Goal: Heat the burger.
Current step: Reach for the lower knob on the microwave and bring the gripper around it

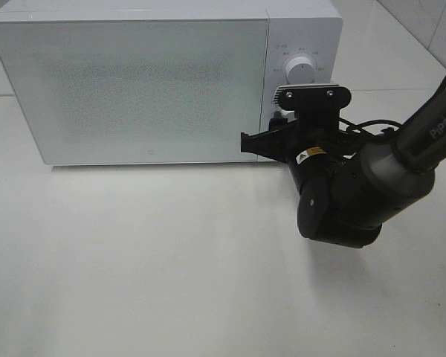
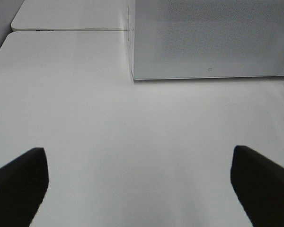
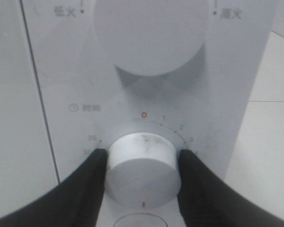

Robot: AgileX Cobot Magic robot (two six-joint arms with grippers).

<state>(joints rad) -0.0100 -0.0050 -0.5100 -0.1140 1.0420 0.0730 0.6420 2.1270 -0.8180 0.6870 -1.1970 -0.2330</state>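
Microwave (image 1: 134, 89) sits at the back of the white table (image 1: 171, 275), door (image 1: 126, 93) closed, frosted panel, so I see nothing inside. Burger: not visible in any of my views, so I cannot tell where it is.

Right gripper (image 3: 142, 156) is up against the control panel on the microwave's right side. On the right wrist view its two black fingers (image 3: 92, 179) press on either side of the lower timer knob (image 3: 141, 172), touching it left and right, so I call it clamped on that knob. The knob's red mark (image 3: 143, 204) points downward, away from the red zero (image 3: 143, 115) on the dial scale above it. The larger upper knob (image 3: 149, 33) sits just above, untouched. In the high view the right arm (image 1: 357, 193) comes in from the right edge, wrist low over the table, its tip at the panel below the upper knob.

Left gripper (image 2: 139, 184) hangs over bare table in front of the microwave's left corner, fingers (image 2: 23, 182) spread wide apart, nothing between them, nothing touched. A second white tabletop (image 2: 66, 19) butts against mine behind that corner.
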